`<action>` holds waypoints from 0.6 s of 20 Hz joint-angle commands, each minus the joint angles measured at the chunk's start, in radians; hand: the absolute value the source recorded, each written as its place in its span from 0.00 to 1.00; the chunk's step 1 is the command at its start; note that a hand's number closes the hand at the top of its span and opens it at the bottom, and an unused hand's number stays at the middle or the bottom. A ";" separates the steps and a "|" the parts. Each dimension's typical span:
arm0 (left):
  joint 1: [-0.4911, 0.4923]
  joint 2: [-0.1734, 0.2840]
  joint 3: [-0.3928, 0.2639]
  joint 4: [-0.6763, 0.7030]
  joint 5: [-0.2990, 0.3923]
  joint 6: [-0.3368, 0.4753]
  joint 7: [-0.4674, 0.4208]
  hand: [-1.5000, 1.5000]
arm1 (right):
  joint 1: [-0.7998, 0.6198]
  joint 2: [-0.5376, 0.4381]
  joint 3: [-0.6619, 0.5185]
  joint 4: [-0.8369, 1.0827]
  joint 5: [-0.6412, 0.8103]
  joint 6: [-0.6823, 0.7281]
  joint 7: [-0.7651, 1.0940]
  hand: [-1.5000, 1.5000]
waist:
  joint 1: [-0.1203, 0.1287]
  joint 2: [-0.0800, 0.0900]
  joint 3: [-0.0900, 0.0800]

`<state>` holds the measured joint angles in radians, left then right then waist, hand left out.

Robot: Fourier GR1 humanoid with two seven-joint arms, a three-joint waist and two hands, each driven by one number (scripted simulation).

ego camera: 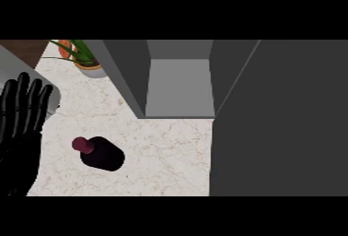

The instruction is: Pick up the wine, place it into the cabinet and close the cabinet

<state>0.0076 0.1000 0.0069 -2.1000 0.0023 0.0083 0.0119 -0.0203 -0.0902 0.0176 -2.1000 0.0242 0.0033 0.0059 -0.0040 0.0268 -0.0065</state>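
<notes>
My left hand (24,108) rests open at the left edge, fingers straight, holding nothing. Wine bottle (101,154) stands on the surface (163,156), in front of the open cabinet (178,87). Potted plant (83,57) far left.

Dark wine bottle (102,154) stands upright before the open grey cabinet (178,87).

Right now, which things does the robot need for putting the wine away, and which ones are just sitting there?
Needed for the job:
- wine bottle, standing on the counter
- cabinet, open
- cabinet door, swung wide open
- left hand, open, at the view's left edge

Just sitting there:
- potted plant, at the counter's far corner
</notes>
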 commanded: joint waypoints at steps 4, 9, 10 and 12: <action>-0.101 0.035 -0.144 0.065 0.134 -0.193 0.068 0.00 | 0.117 0.024 0.030 -0.048 -0.002 0.007 -0.030 0.00 | -0.034 -0.027 0.007; -0.083 -0.002 -0.304 0.106 0.312 -0.296 0.261 0.00 | 0.136 0.009 0.211 -0.111 -0.110 0.147 0.097 0.00 | -0.029 -0.029 0.007; -0.090 0.008 -0.280 0.055 0.361 -0.283 0.330 0.00 | 0.171 -0.024 0.189 -0.202 -0.153 0.165 0.150 0.00 | -0.029 -0.036 0.007; -0.079 -0.009 -0.318 -0.011 0.367 -0.243 0.399 0.00 | 0.253 -0.023 0.232 -0.292 -0.143 0.158 0.174 0.00 | -0.015 -0.035 0.007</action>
<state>-0.0686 0.1010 -0.2607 -2.0444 0.2849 -0.2390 0.2666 0.1411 -0.0933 0.1859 -2.2570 -0.0799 0.1250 0.1018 -0.0283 -0.0021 0.0001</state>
